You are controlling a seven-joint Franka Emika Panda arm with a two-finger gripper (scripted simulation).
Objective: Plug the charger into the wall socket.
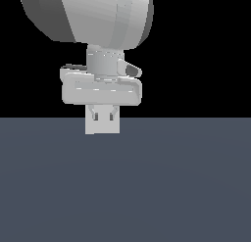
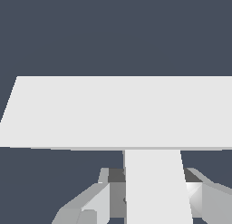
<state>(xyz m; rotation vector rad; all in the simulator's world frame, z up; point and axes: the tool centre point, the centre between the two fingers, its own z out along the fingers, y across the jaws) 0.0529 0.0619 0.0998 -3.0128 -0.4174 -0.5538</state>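
While the arm is hanging low in the exterior view, its gripper (image 1: 103,113) is sitting in front of a white plate, the wall socket (image 1: 103,126); the charger is hiding behind the fingers there; in the wrist view the fingers (image 2: 97,198) are pinching the charger (image 2: 156,187) from both sides, its far end is meeting the socket (image 2: 118,112) face, so the push is lying straight ahead.

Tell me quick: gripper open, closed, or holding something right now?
Gripper: closed on the small white boxy charger, whose far end sits against the flat white square wall socket plate.
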